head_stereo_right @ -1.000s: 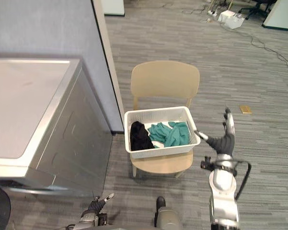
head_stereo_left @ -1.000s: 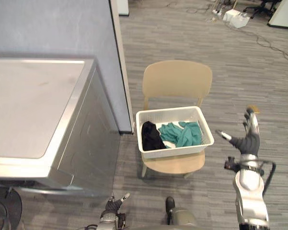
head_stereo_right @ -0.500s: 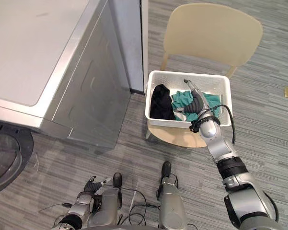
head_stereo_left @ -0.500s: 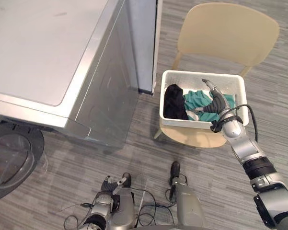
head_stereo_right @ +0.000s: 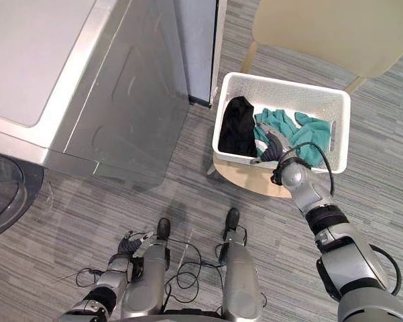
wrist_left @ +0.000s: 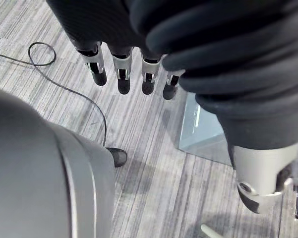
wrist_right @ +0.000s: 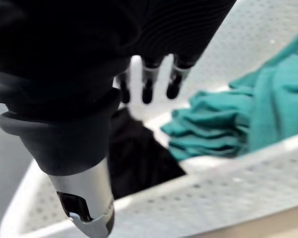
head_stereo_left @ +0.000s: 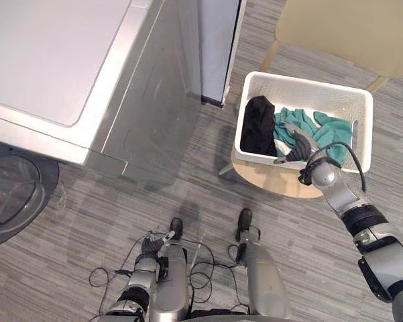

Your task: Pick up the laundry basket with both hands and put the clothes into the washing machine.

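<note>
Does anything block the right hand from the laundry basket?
Nothing visible does. The right hand hangs open above the near rim of the laundry basket, over the clothes. The left hand hangs low, away from it.

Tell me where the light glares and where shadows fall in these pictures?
Left eye view: the flat top of the silver-grey washing machine carries a soft pale sheen, and its round glass door shows pale reflections. Right wrist view: the white perforated plastic basket has a bright near wall; the black garment inside lies in shade.

Head stereo pair looks steeply down, sharing washer (head_stereo_left: 53, 54) and basket (head_stereo_left: 308, 87); wrist cams very close (left faces floor (wrist_left: 153, 198)).
</note>
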